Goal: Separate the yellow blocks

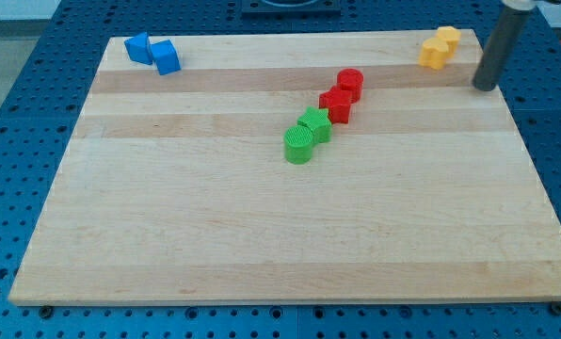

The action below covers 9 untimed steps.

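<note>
Two yellow blocks touch each other at the view's top right corner of the board: one lower left, the other upper right; their shapes are hard to make out. My tip is the lower end of the dark rod, to the right of the yellow pair and slightly below it, apart from them by a short gap.
Wooden board on a blue perforated table. Two blue blocks touch at the top left. Near the middle, a diagonal chain: red cylinder, red star-like block, green star, green cylinder.
</note>
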### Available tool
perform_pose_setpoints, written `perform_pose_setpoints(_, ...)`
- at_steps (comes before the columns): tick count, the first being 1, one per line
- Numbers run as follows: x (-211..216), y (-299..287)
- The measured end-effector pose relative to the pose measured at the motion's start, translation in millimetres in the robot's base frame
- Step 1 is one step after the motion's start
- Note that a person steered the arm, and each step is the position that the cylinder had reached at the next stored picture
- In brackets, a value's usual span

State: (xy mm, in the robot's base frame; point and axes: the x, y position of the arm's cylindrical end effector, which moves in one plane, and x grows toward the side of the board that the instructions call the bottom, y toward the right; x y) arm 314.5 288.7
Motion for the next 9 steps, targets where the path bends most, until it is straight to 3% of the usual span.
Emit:
perform_pose_setpoints(4, -84.7, 2.5)
perform_pose_setpoints(7, -84.7, -82.0)
perform_pose_setpoints(9, -90.5, -97.4)
